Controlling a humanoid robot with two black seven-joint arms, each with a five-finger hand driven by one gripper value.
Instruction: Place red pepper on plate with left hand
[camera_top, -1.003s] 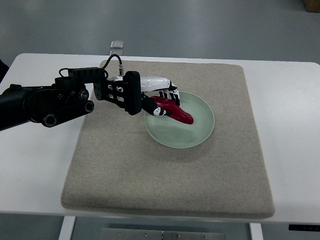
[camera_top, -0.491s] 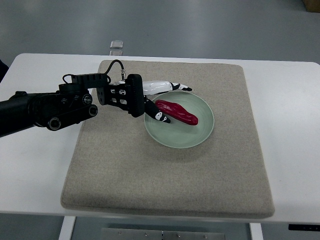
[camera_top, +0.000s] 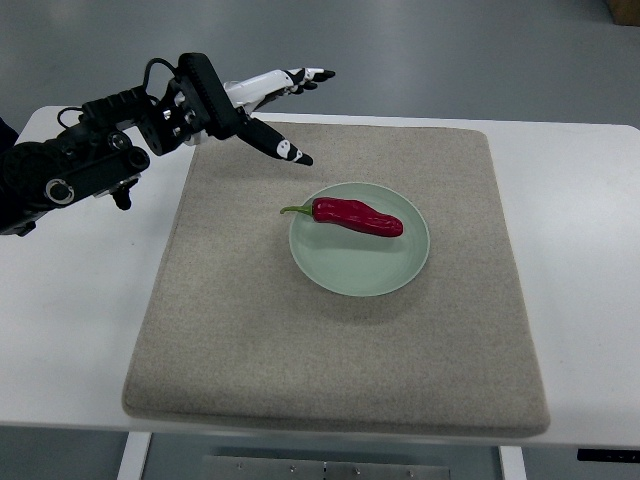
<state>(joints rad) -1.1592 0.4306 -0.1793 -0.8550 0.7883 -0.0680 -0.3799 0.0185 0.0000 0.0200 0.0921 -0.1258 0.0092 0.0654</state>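
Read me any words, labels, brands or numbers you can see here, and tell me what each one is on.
None: no readable text anywhere in the top view.
The pepper, plate, mat and table carry no print.
The left hand, open and raised beyond the mat's far-left corner, shows only black and white parts, no lettering.
The metal clip behind it is hidden.

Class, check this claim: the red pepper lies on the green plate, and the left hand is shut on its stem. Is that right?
Not quite. The red pepper does lie on the green plate, but the top view shows the left hand open, fingers spread, up near the mat's far left corner, clear of the pepper.
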